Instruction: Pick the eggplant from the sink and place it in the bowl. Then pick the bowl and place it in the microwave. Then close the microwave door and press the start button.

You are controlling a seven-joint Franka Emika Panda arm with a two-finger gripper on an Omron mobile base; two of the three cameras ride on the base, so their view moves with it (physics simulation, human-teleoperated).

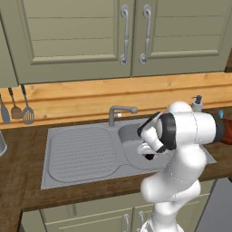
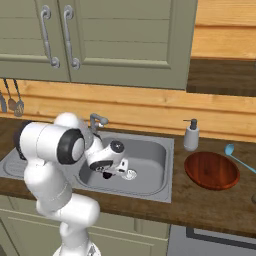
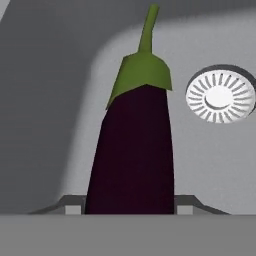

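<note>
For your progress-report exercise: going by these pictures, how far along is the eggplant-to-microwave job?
Done: nothing looks finished; the bowl sits empty on the counter right of the sink. In hand: the gripper is down in the basin, its fingertips either side of the eggplant; whether it is gripped is unclear. Left: eggplant into bowl, bowl into microwave, door shut, start pressed.

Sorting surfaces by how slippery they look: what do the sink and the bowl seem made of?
The sink looks like brushed stainless steel: flat grey, soft sheen, ribbed drainboard. The bowl looks like glossy, varnished wood: reddish-brown, faintly streaked, though glazed ceramic is possible.
</note>
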